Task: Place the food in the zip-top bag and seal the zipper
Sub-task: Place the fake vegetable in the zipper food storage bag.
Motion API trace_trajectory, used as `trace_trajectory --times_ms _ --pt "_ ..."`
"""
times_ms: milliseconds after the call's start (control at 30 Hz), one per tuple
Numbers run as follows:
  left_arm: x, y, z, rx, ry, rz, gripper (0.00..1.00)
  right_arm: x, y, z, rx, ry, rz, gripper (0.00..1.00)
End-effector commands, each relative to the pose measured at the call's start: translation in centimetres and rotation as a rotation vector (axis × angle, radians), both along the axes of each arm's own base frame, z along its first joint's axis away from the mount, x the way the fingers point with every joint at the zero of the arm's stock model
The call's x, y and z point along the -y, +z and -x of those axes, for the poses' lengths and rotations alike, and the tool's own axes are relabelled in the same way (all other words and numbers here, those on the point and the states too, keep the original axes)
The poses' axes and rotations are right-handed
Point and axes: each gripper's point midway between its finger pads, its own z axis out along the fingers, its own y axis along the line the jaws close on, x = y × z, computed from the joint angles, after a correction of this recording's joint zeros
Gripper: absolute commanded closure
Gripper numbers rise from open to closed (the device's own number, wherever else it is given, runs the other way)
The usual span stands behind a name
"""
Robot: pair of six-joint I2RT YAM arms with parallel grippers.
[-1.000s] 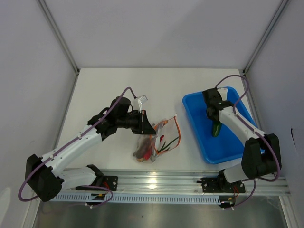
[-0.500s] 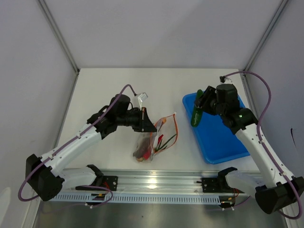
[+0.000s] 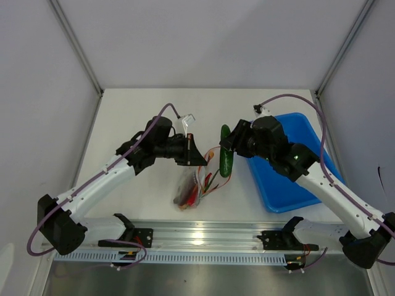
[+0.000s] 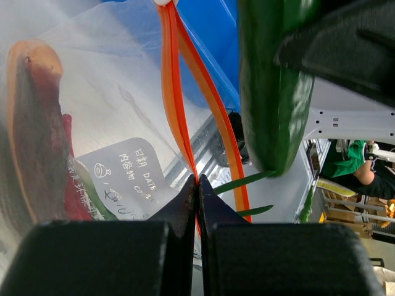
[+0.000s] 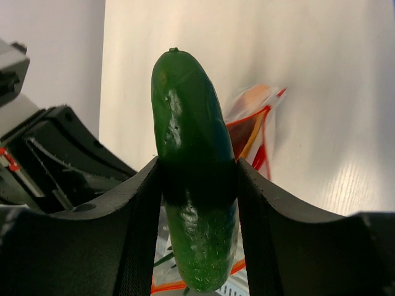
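My left gripper (image 3: 196, 159) is shut on the orange-red zipper (image 4: 179, 117) of the clear zip-top bag (image 3: 192, 185) and holds the mouth up and open. The sausage in its yellow bun (image 4: 34, 123) and a red chili (image 4: 69, 179) lie inside the bag. Thin green onion stalks (image 4: 247, 183) lie at the bag's mouth. My right gripper (image 3: 229, 148) is shut on the dark green cucumber (image 3: 226, 159) and holds it upright in the air just right of the bag's mouth. In the right wrist view the cucumber (image 5: 191, 142) fills the space between my fingers, with the bag (image 5: 253, 120) behind it.
The blue plastic tray (image 3: 290, 179) stands on the right of the table, with nothing showing in it. The metal rail with the arm bases (image 3: 203, 237) runs along the near edge. Grey walls close in the table on three sides.
My right gripper has lifted the cucumber out of the blue tray and carried it left to the bag's mouth. My left gripper has kept its hold on the zipper and shifted slightly.
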Motion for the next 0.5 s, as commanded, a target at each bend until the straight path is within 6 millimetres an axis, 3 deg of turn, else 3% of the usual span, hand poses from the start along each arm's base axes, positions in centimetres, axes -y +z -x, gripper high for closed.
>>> trace_trajectory --times_ms 0,267,467 --pt "0.6 2.8 -0.8 0.06 -0.009 0.063 1.0 -1.3 2.1 0.6 0.044 -0.03 -0.046 1.0" --pt "0.8 2.9 -0.8 0.052 -0.008 0.074 0.99 -2.7 -0.3 2.4 -0.037 -0.079 -0.074 1.0" --pt "0.8 3.4 -0.5 0.052 -0.01 0.094 0.99 -3.0 -3.5 2.8 -0.115 -0.145 -0.083 1.0"
